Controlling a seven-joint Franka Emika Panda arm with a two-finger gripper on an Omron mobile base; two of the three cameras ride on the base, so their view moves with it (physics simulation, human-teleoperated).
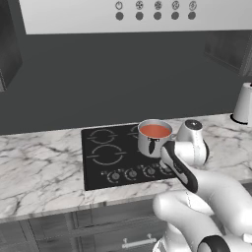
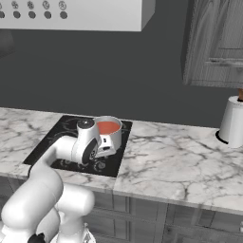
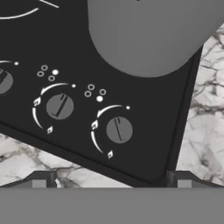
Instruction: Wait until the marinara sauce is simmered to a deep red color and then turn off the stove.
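The marinara sauce [image 1: 155, 131] is an orange-red disc in a shiny steel pot [image 1: 150, 143] on the right front burner of the stove [image 1: 106, 155], a black glass cooktop. The sauce [image 2: 108, 127] looks the same orange-red from the right. My gripper [image 3: 111, 180] hangs open over the stove's front right corner, pointing down at the knobs. The rightmost knob [image 3: 119, 129] lies just ahead of the fingertips, a second knob [image 3: 59, 106] to its left. The pot's grey side [image 3: 148, 35] fills the top of the hand view. Nothing sits between the fingers.
A grey hood panel [image 1: 156, 11] with round buttons hangs above. Marble counter [image 1: 39, 167] spreads on both sides of the stove. A white cylinder [image 2: 232, 121] stands at the far right under a wall cabinet [image 2: 213, 42]. Drawers run below the counter's front.
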